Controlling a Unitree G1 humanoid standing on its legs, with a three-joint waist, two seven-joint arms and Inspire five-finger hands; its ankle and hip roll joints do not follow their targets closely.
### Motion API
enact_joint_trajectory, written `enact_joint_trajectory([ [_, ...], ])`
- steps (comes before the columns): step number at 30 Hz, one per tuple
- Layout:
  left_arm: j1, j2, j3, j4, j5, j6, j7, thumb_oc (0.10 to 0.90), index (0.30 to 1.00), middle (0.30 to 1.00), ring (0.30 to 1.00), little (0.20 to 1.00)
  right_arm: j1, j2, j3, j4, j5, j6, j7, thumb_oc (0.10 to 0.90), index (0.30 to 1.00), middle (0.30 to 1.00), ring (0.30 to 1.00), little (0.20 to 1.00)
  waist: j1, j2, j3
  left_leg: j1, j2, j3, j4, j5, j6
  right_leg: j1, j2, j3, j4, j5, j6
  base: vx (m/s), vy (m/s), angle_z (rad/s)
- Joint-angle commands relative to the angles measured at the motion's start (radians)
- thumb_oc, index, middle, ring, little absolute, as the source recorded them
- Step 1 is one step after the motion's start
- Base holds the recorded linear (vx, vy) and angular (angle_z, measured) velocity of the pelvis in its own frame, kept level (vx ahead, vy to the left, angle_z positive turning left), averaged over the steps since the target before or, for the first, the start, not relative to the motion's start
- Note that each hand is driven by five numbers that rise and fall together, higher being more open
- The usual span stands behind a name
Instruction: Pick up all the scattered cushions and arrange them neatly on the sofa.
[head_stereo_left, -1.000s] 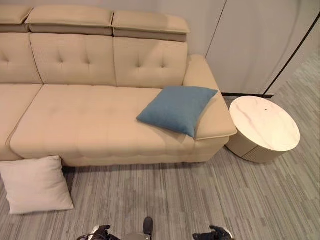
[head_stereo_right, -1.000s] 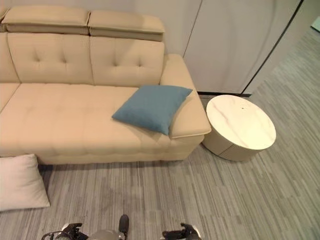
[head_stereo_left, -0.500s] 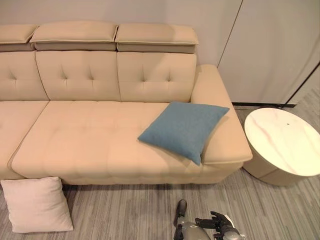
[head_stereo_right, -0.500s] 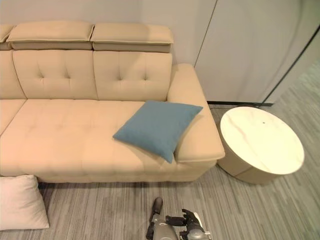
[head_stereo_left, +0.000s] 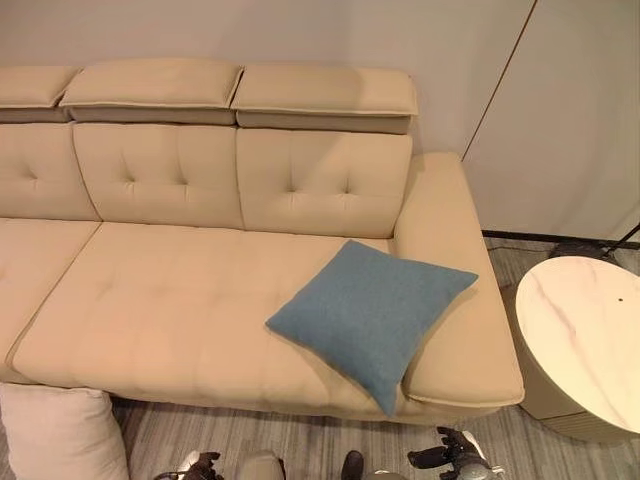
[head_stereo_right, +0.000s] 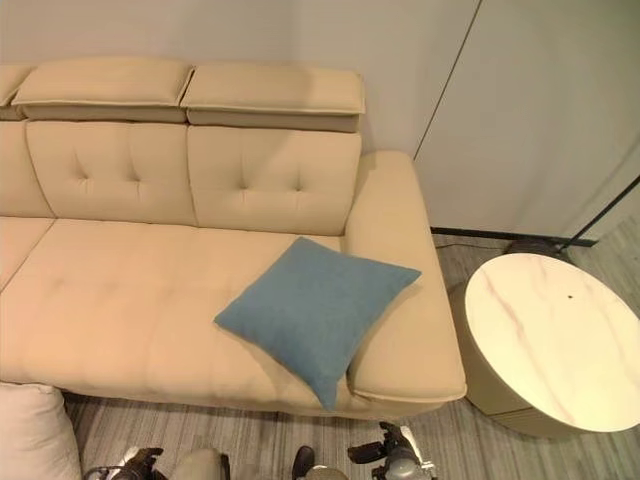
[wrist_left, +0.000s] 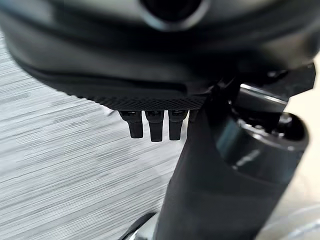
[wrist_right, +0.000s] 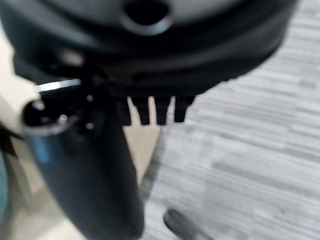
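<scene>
Blue cushion lies tilted on the sofa seat, one corner up on the armrest, plump and square. A pale cushion sits on the floor by the sofa's front. Approach step, I'd say: next, reach for the blue cushion. Left hand and right hand hang low, fingers relaxed, holding nothing.

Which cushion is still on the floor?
The pale cushion, lying on the carpet in front of the sofa at the robot's left. The blue cushion already lies on the seat, leaning against the armrest.
</scene>
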Motion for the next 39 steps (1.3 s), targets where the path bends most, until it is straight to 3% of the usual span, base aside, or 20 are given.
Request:
enact_joint_trajectory([
  [1, -0.013, -0.026, -0.024, -0.057, -0.055, -0.049, 0.065, 0.800, 0.900, 0.900, 0.900, 0.900, -0.024, -0.098, -0.019, -0.087, -0.029, -0.043, -0.104, 0.800, 0.900, 0.900, 0.900, 0.900, 0.026, 0.035, 0.029, 0.065, 0.026, -0.056, -0.381, 0.154, 0.000, -0.019, -0.004, 0.081, 0.123, -0.116, 0.105, 0.22, 0.103, -0.03],
  [2, -0.013, -0.026, -0.025, -0.057, -0.055, -0.049, 0.066, 0.800, 0.900, 0.900, 0.900, 0.900, -0.024, -0.099, -0.020, -0.088, -0.029, -0.043, -0.104, 0.800, 0.900, 0.900, 0.900, 0.900, 0.025, 0.035, 0.028, 0.066, 0.025, -0.057, -0.387, 0.159, 0.000, -0.020, -0.004, 0.080, 0.122, -0.114, 0.105, 0.32, 0.142, -0.18],
  [3, -0.016, -0.026, -0.017, -0.056, -0.071, -0.050, 0.082, 0.800, 0.900, 0.900, 0.900, 0.900, -0.026, -0.103, -0.035, -0.091, -0.020, -0.047, -0.126, 0.800, 0.900, 0.900, 0.900, 0.900, 0.032, 0.040, 0.031, 0.053, 0.018, -0.099, -0.445, 0.176, -0.009, 0.000, 0.000, 0.096, 0.115, -0.122, 0.109, 0.29, 0.123, -0.13],
  [4, -0.017, -0.025, 0.011, -0.052, -0.122, -0.058, 0.101, 0.800, 0.900, 0.900, 0.900, 0.900, -0.033, -0.121, -0.079, -0.106, 0.015, -0.060, -0.156, 0.800, 0.900, 0.900, 0.900, 0.900, 0.046, 0.051, 0.023, 0.063, -0.004, -0.188, -0.542, 0.183, -0.022, 0.021, 0.012, 0.141, 0.115, -0.142, 0.116, 0.37, 0.173, -0.22],
  [5, -0.012, -0.026, 0.026, -0.052, -0.138, -0.063, 0.103, 0.800, 0.900, 0.900, 0.900, 0.900, -0.033, -0.133, -0.104, -0.121, 0.027, -0.064, -0.166, 0.800, 0.900, 0.900, 0.900, 0.900, 0.045, 0.063, 0.010, 0.076, -0.007, -0.216, -0.564, 0.189, -0.027, 0.022, 0.018, 0.151, 0.114, -0.145, 0.121, 0.36, 0.198, -0.31],
  [7, -0.003, -0.026, 0.054, -0.057, -0.169, -0.072, 0.114, 0.800, 0.900, 0.900, 0.900, 0.900, -0.035, -0.155, -0.135, -0.142, 0.013, -0.062, -0.205, 0.800, 0.900, 0.900, 0.900, 0.900, 0.034, 0.077, -0.003, 0.095, -0.003, -0.199, -0.560, 0.210, -0.043, 0.030, 0.007, 0.147, 0.115, -0.148, 0.127, 0.22, 0.184, -0.54],
  [11, 0.029, -0.014, 0.093, -0.087, -0.192, -0.086, 0.104, 0.800, 0.900, 0.900, 0.900, 0.900, -0.003, -0.196, -0.202, -0.244, -0.024, -0.064, -0.260, 0.800, 0.900, 0.900, 0.900, 0.900, 0.030, 0.081, -0.033, 0.121, -0.025, -0.208, -0.572, 0.217, -0.035, 0.039, -0.013, 0.172, 0.091, -0.130, 0.143, 0.18, 0.153, -0.22],
  [15, 0.048, -0.004, 0.122, -0.126, -0.194, -0.097, 0.100, 0.800, 0.900, 0.900, 0.900, 0.900, 0.031, -0.279, -0.378, -0.406, -0.005, -0.071, -0.341, 0.800, 0.900, 0.900, 0.900, 0.900, 0.013, 0.080, -0.069, 0.183, -0.053, -0.178, -0.604, 0.188, -0.011, 0.041, -0.046, 0.197, 0.039, -0.098, 0.176, 0.16, 0.139, -0.26],
  [16, 0.046, 0.048, 0.088, -0.108, -0.191, -0.092, 0.063, 0.800, 0.900, 0.900, 0.900, 0.900, -0.310, -0.671, -0.355, -0.290, 0.011, -0.047, -0.309, 0.800, 0.900, 0.900, 0.900, 0.900, 0.057, 0.061, -0.101, 0.183, -0.061, -0.187, -0.604, 0.189, -0.013, 0.054, -0.053, 0.183, 0.020, -0.091, 0.183, 0.14, 0.061, -0.21],
  [17, 0.054, 0.044, 0.103, -0.137, -0.213, -0.117, 0.053, 0.800, 0.900, 0.900, 0.900, 0.900, -0.229, -0.616, -0.323, -0.274, 0.021, -0.065, -0.264, 0.800, 0.900, 0.900, 0.900, 0.900, 0.047, 0.061, -0.094, 0.198, -0.063, -0.185, -0.611, 0.182, -0.014, 0.058, -0.054, 0.183, 0.014, -0.084, 0.190, 0.16, 0.018, -0.24],
  [18, 0.055, 0.061, 0.089, -0.149, -0.234, -0.119, 0.038, 0.800, 0.900, 0.900, 0.900, 0.900, -0.277, -0.734, -0.342, -0.203, 0.094, -0.049, -0.206, 0.800, 0.900, 0.900, 0.900, 0.900, 0.052, 0.046, -0.102, 0.213, -0.068, -0.174, -0.619, 0.171, -0.015, 0.066, -0.060, 0.183, 0.005, -0.084, 0.195, 0.05, 0.046, -0.23],
  [19, 0.071, 0.046, 0.120, -0.196, -0.245, -0.117, 0.044, 0.800, 0.900, 0.900, 0.900, 0.900, -0.079, -0.747, -0.409, -0.225, 0.012, -0.052, -0.231, 0.800, 0.900, 0.900, 0.900, 0.900, 0.027, 0.051, -0.099, 0.209, -0.065, -0.160, -0.626, 0.179, -0.011, 0.052, -0.061, 0.188, 0.003, -0.069, 0.202, 0.03, 0.058, -0.07],
  [20, 0.065, 0.034, 0.126, -0.199, -0.238, -0.107, 0.041, 0.800, 0.900, 0.900, 0.900, 0.900, 0.017, -0.624, -0.484, -0.355, 0.065, -0.093, -0.241, 0.800, 0.900, 0.900, 0.900, 0.900, 0.008, 0.053, -0.099, 0.215, -0.064, -0.146, -0.631, 0.176, -0.005, 0.045, -0.062, 0.199, 0.001, -0.064, 0.205, -0.02, 0.098, 0.14],
  [21, 0.072, 0.025, 0.151, -0.197, -0.257, -0.110, 0.020, 0.800, 0.900, 0.900, 0.900, 0.900, 0.051, -0.622, -0.593, -0.512, 0.087, -0.105, -0.214, 0.800, 0.900, 0.900, 0.900, 0.900, -0.005, 0.056, -0.104, 0.219, -0.067, -0.141, -0.631, 0.170, -0.001, 0.041, -0.065, 0.206, -0.002, -0.059, 0.209, 0.03, 0.085, 0.17],
  [22, 0.064, 0.018, 0.183, -0.209, -0.291, -0.108, 0.029, 0.800, 0.900, 0.900, 0.900, 0.900, 0.147, -0.526, -0.694, -0.552, 0.177, -0.099, -0.186, 0.800, 0.900, 0.900, 0.900, 0.900, -0.022, 0.058, -0.105, 0.222, -0.071, -0.139, -0.631, 0.161, 0.003, 0.041, -0.069, 0.206, -0.006, -0.061, 0.210, 0.04, 0.085, -0.08],
  [23, 0.060, 0.012, 0.186, -0.215, -0.290, -0.120, 0.034, 0.800, 0.900, 0.900, 0.900, 0.900, 0.183, -0.530, -0.693, -0.552, 0.075, -0.143, -0.248, 0.800, 0.900, 0.900, 0.900, 0.900, -0.027, 0.062, -0.110, 0.224, -0.074, -0.136, -0.631, 0.156, 0.005, 0.040, -0.071, 0.205, -0.009, -0.059, 0.213, 0.04, 0.068, -0.23],
  [25, 0.070, 0.017, 0.195, -0.253, -0.256, -0.116, 0.018, 0.800, 0.900, 0.900, 0.900, 0.900, 0.173, -0.481, -0.642, -0.627, -0.061, -0.132, -0.305, 0.800, 0.900, 0.900, 0.900, 0.900, -0.026, 0.070, -0.113, 0.230, -0.082, -0.135, -0.631, 0.146, 0.011, 0.043, -0.075, 0.204, -0.011, -0.060, 0.216, 0.05, 0.043, -0.17],
  [30, 0.079, 0.011, 0.185, -0.274, -0.243, -0.105, 0.012, 0.800, 0.900, 0.900, 0.900, 0.900, 0.168, -0.395, -0.604, -0.776, -0.109, -0.104, -0.298, 0.800, 0.900, 0.900, 0.900, 0.900, -0.023, 0.065, -0.116, 0.246, -0.093, -0.136, -0.631, 0.124, 0.014, 0.060, -0.083, 0.201, -0.013, -0.070, 0.219, 0.04, 0.019, -0.06],
  [34, 0.084, 0.012, 0.143, -0.261, -0.224, -0.101, 0.007, 0.800, 0.900, 0.900, 0.900, 0.900, 0.045, -0.348, -0.485, -0.479, -0.005, -0.109, -0.279, 0.800, 0.900, 0.900, 0.900, 0.900, -0.001, 0.065, -0.114, 0.255, -0.104, -0.139, -0.631, 0.116, 0.019, 0.073, -0.089, 0.193, -0.021, -0.069, 0.222, 0.02, 0.013, 0.05],
  [39, 0.101, -0.001, 0.129, -0.283, -0.234, -0.098, 0.040, 0.800, 0.900, 0.900, 0.900, 0.900, -0.007, -0.200, -0.362, -0.729, 0.000, -0.117, -0.297, 0.800, 0.900, 0.900, 0.900, 0.900, 0.023, 0.073, -0.109, 0.258, -0.114, -0.144, -0.631, 0.109, 0.022, 0.078, -0.094, 0.181, -0.038, -0.061, 0.222, 0.03, 0.025, 0.10],
])
